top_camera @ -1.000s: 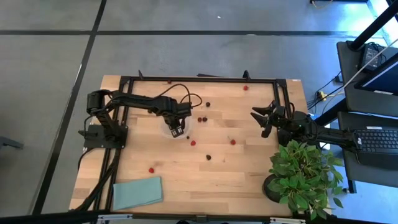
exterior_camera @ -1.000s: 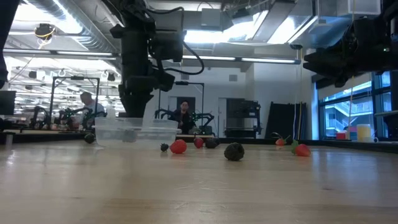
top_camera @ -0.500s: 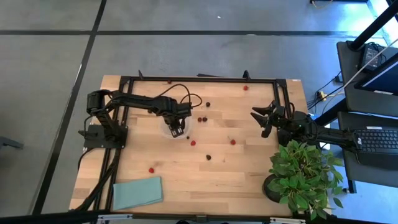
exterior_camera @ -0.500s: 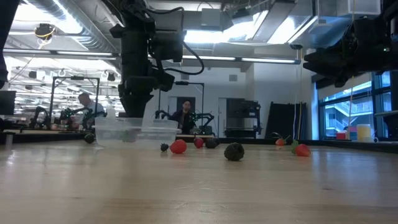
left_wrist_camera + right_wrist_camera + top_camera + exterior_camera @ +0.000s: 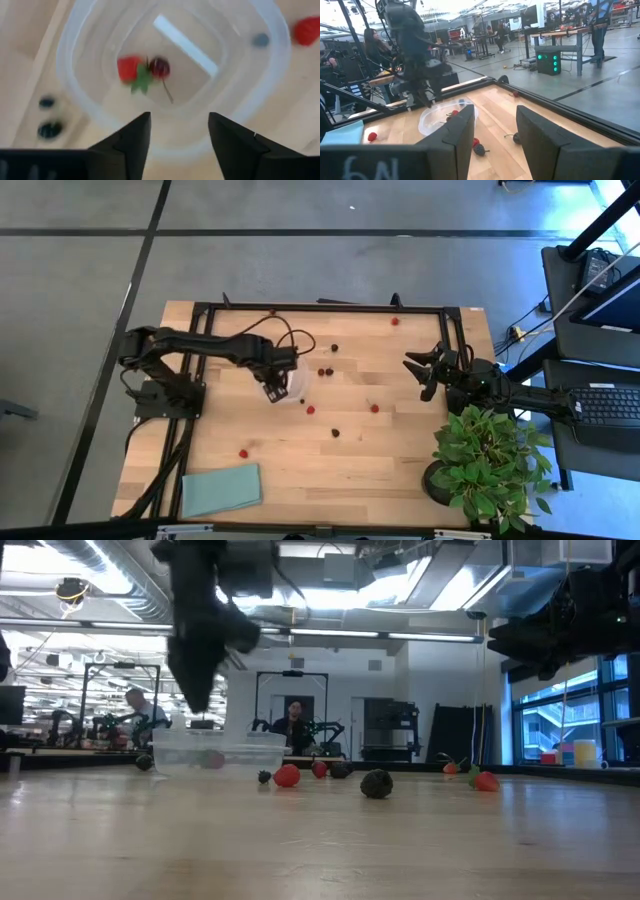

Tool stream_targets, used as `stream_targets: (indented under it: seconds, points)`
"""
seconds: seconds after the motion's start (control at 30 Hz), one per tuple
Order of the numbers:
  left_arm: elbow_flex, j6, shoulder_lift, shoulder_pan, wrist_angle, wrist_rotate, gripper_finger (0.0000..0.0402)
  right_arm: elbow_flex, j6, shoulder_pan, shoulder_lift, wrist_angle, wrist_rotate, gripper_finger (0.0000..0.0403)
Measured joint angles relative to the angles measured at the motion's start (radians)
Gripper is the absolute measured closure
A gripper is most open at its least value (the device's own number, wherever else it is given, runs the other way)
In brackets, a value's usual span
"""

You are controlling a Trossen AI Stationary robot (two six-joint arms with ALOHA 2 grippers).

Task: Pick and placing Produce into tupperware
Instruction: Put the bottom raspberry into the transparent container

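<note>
Left wrist: produce (image 5: 145,70) in tupperware (image 5: 75,80), beyond fingers (image 5: 132,140)

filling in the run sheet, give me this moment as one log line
left hand: open, empty, above tupperware | tupperware: red berry, dark berry inside | right hand: waiting at table's right edge, open

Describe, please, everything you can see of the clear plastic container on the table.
The shallow clear plastic container is roughly square with rounded corners and a thick rim, lidless, sitting upright on the wooden table left of centre. Inside lie a red berry with a green leafy top and a dark maroon berry with a stem, side by side. The left gripper hovers open just above its rim, not touching it.
</note>
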Motion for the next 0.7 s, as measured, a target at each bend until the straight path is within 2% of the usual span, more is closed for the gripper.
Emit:
stream_targets:
  seconds: [0.17, 0.3, 0.7]
  points:
    - [0.000, -0.220, -0.050, -0.122, -0.096, -0.040, 0.0211, 0.000, -0.001, 0.000, 0.000, 0.001, 0.000, 0.0253]
    - [0.000, -0.246, -0.039, -0.252, -0.162, -0.029, 0.0211, 0.000, -0.001, 0.000, 0.000, 0.000, 0.001, 0.0253]
    - [-0.009, -0.412, -0.019, -0.584, -0.123, -0.042, 0.0211, 0.000, 0.107, 0.000, 0.000, -0.029, -0.001, 0.0253]
